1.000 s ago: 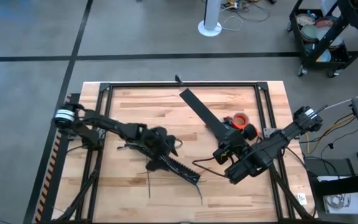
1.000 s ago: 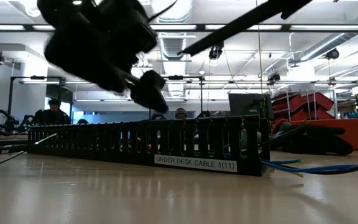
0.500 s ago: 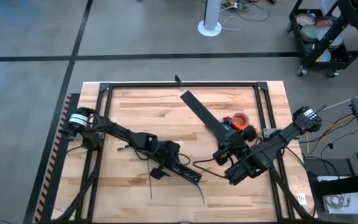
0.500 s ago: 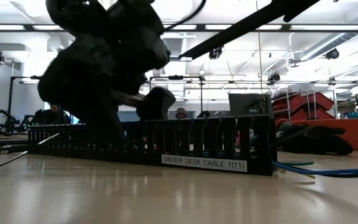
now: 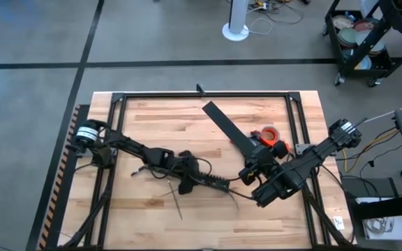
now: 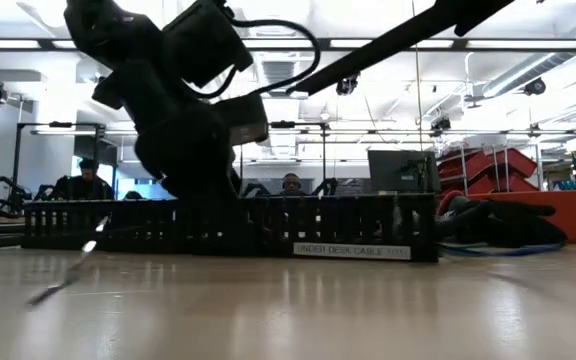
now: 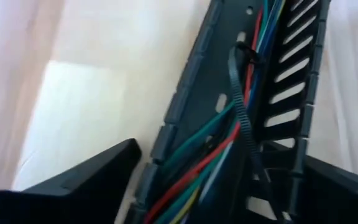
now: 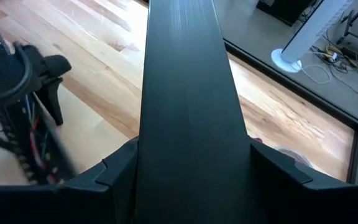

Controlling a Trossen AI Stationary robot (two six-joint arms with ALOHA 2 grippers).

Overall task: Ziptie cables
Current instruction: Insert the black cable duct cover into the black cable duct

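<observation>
A: Going from the left of the table [image 5: 152, 118], what is lying around the work, and what is blocking the view?

B: The tail of a fastened ziptie [image 5: 176, 200] is sticking out over the wood just in front of the left gripper [image 5: 185, 183]. To its right the black comb-toothed duct [image 5: 213, 184] is resting flat, running toward the right arm. Farther right, a long flat black cover [image 5: 223, 124] is slanting up toward the table's far edge, and a red ring [image 5: 268, 132] is sitting beside it. In the low view the left arm's dark bulk is standing in front of the duct [image 6: 268, 228], hiding its middle.

A: Where are the cables?

B: They are lying inside the duct's channel, showing red, green, blue and pale in the left wrist view [image 7: 216, 149]. A fastened ziptie [image 7: 244, 112] is looping over them and trailing along the channel.

A: How far open is the left gripper?

B: Its fingers [image 7: 86, 174] are standing wide apart, straddling the duct's middle, gripping nothing.

A: And the right gripper [image 5: 251, 169]?

B: It is clamping the near end of the flat cover [image 8: 185, 106]; its fingers [image 8: 114, 165] are pressing against both of the cover's edges.
</observation>
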